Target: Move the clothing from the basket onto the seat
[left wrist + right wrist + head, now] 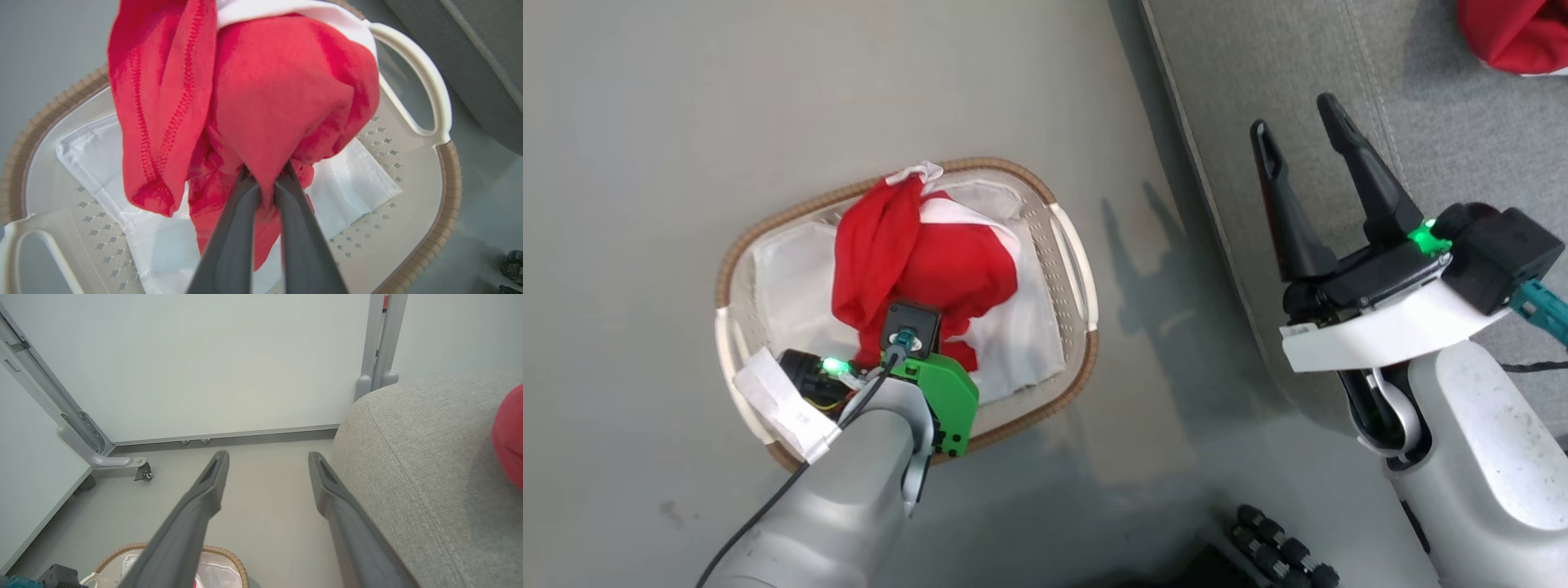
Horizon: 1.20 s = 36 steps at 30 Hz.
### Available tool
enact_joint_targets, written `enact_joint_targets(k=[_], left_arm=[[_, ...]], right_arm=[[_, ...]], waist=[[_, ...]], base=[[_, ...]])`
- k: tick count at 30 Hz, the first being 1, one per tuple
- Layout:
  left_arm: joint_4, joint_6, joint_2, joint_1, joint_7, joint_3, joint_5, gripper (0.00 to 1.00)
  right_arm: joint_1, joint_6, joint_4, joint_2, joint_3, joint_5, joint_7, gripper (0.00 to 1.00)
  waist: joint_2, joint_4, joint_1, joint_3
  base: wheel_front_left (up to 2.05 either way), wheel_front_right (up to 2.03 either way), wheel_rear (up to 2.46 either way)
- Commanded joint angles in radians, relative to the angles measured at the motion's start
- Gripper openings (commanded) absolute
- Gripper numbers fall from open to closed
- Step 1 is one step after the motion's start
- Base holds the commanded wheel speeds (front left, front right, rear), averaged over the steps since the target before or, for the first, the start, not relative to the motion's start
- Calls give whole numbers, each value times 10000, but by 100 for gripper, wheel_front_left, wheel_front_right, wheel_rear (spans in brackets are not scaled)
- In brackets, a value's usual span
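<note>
Since the left gripper (pixel 265 175) pinches the red clothing (pixel 286 90) in the middle of the basket (pixel 449 171) while the right gripper (pixel 1293 114) gapes empty, the robot should lift it well clear before crossing to the seat (pixel 1258 82)

Bare floor (pixel 1147 269) lies open between the basket (pixel 980 164) and the seat (pixel 1258 65) edge beside it.
</note>
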Motion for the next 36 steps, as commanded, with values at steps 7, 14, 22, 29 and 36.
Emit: enact_joint_targets(k=[7, 14, 22, 29, 36], left_arm=[[-1955, 58, 208, 1236, -44, 1240, 840, 0], [-3873, 35, 388, 2468, -46, 2481, 2135, 0], [-5963, -424, 278, 3322, -47, 4011, 3319, 0], [-7342, -934, 101, 3613, -48, 4696, 4085, 0], [-8463, -1314, 19, 3783, -48, 4876, 4326, 0]], right_arm=[[787, -14, 340, -78, 261, -290, -17, 100], [1548, -14, 612, -67, 328, -409, -17, 100], [2212, -12, 933, -20, 401, -555, -17, 100], [2504, -12, 1189, 39, 595, -717, -17, 100], [2422, -14, 1427, -38, 1050, -989, -17, 100]], waist=[[0, 1272, 0, -2182], [0, 1663, 0, -3226], [0, 2015, 0, -3963], [0, 2339, 0, -4473], [0, 2662, 0, -4777]], base=[[0, 0, 0], [0, 0, 0], [0, 0, 0], [0, 0, 0], [0, 0, 0]])
